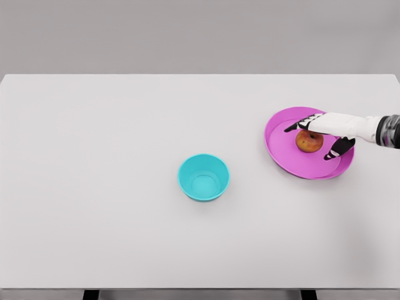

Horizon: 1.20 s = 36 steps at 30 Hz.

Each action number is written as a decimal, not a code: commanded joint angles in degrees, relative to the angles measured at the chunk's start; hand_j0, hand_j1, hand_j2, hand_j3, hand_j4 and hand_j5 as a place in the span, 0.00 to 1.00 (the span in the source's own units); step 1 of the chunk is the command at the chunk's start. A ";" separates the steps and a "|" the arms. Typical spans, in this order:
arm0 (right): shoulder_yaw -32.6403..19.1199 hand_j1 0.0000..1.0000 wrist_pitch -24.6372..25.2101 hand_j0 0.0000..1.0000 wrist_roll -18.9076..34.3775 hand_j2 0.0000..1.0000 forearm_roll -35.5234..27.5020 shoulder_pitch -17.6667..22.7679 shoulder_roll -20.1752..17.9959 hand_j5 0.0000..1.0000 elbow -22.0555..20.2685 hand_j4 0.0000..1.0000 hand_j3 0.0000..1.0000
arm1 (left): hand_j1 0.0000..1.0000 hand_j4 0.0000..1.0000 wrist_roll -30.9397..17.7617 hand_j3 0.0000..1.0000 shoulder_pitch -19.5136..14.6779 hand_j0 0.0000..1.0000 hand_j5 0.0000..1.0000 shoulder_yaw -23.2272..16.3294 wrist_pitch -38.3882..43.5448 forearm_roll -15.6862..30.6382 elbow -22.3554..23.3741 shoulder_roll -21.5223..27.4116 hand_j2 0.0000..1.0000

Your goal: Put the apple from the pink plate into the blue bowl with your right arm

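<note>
Apple: I see the apple [308,142] sitting on the pink plate [281,150], a little right of the plate's middle, at the right side of the table [94,187].
Right hand: my right hand [328,134] comes in from the right edge and straddles the apple, dark fingers [299,124] reaching past it on the far side and the thumb [337,150] on the near side.
Grip state: the digits are spread around the fruit; I cannot tell whether they touch it, and I judge the grasp not yet closed.
Left arm: not in my view.
Bowl: the blue bowl [204,177] stands upright near the table's middle, well apart from the plate, to its left and slightly nearer me.
Handling: I expect the apple to be firm, smooth and round, so it may roll or squirt out of a pinch.
Where to hold: I would close on its widest girth, thumb opposite fingers, with moderate force.
Risk: a loose grip could drop it during the carry.
</note>
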 commanded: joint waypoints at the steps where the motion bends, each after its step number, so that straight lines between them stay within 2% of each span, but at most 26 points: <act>1: 0.02 0.83 0.13 0.83 -0.02 0.83 -0.33 0.00 -0.03 0.83 0.24 0.83 0.83 | 1.00 1.00 -0.01 1.00 0.00 1.00 1.00 0.00 0.00 0.00 0.00 0.00 1.00; 4: 0.02 0.59 0.05 0.59 -0.02 0.59 -0.33 0.09 -0.03 0.59 0.15 0.59 0.59 | 1.00 1.00 -0.01 1.00 0.00 1.00 1.00 0.00 0.00 0.00 0.00 0.00 1.00; 6: 0.02 0.51 0.05 0.51 -0.02 0.51 -0.33 0.09 -0.03 0.51 0.15 0.51 0.51 | 1.00 1.00 -0.01 1.00 0.00 1.00 1.00 0.00 0.00 0.00 0.00 0.00 1.00; 8: 0.02 0.48 0.05 0.48 -0.02 0.48 -0.33 0.09 -0.12 0.48 0.15 0.48 0.48 | 1.00 1.00 -0.01 1.00 0.00 1.00 1.00 0.00 0.00 0.00 0.00 0.00 1.00; 13: -0.07 0.46 0.05 0.46 -0.02 0.46 -0.33 0.00 -0.12 0.46 0.06 0.46 0.46 | 1.00 1.00 -0.01 1.00 0.00 1.00 1.00 0.00 0.00 0.00 0.00 0.00 1.00; 20: -0.77 0.46 -0.13 0.46 -0.02 0.46 -0.33 -0.62 -1.09 0.46 -3.71 0.46 0.46 | 1.00 1.00 -0.01 1.00 0.00 1.00 1.00 0.00 0.00 0.00 0.00 0.00 1.00; 26: -2.17 0.46 -0.74 0.46 -0.02 0.46 -0.33 -0.88 -2.05 0.46 -9.86 0.46 0.46 | 1.00 1.00 -0.01 1.00 0.00 1.00 1.00 0.00 0.00 0.00 0.00 0.00 1.00; 33: -2.18 0.47 -1.73 0.47 -0.02 0.47 -0.33 -0.18 -3.28 0.47 -21.11 0.47 0.47 | 1.00 1.00 -0.01 1.00 0.00 1.00 1.00 0.00 0.00 0.00 0.00 0.00 1.00; 36: -1.91 0.47 -1.73 0.47 -0.02 0.47 -0.33 -0.09 -3.20 0.47 -23.84 0.47 0.47 | 1.00 1.00 -0.01 1.00 0.00 1.00 1.00 0.00 0.00 0.00 0.00 0.00 1.00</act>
